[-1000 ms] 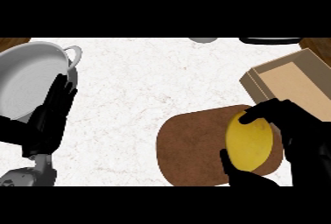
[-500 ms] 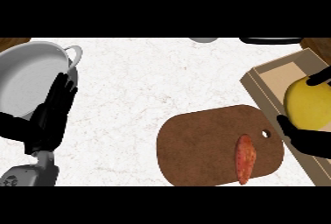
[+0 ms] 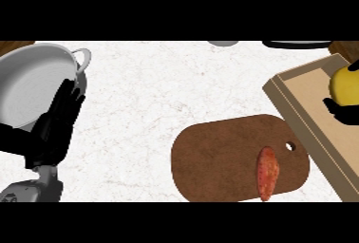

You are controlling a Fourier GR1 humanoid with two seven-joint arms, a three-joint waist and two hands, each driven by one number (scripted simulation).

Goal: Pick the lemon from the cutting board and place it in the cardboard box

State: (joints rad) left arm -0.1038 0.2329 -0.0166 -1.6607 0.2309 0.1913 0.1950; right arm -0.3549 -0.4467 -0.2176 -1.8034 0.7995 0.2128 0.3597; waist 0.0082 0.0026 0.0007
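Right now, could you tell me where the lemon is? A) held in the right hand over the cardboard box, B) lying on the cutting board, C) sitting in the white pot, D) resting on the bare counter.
A: the lemon shows at the view's right edge with the right hand curled round it, above the cardboard box, while the cutting board carries only a reddish-orange item.

You have a white marbled stone counter (image 3: pixel 182 85), matt; a smooth dark wooden cutting board (image 3: pixel 224 156); a plain matt cardboard box (image 3: pixel 308 118); a smooth white pot (image 3: pixel 35 80); a smooth-skinned lemon (image 3: pixel 345 85).
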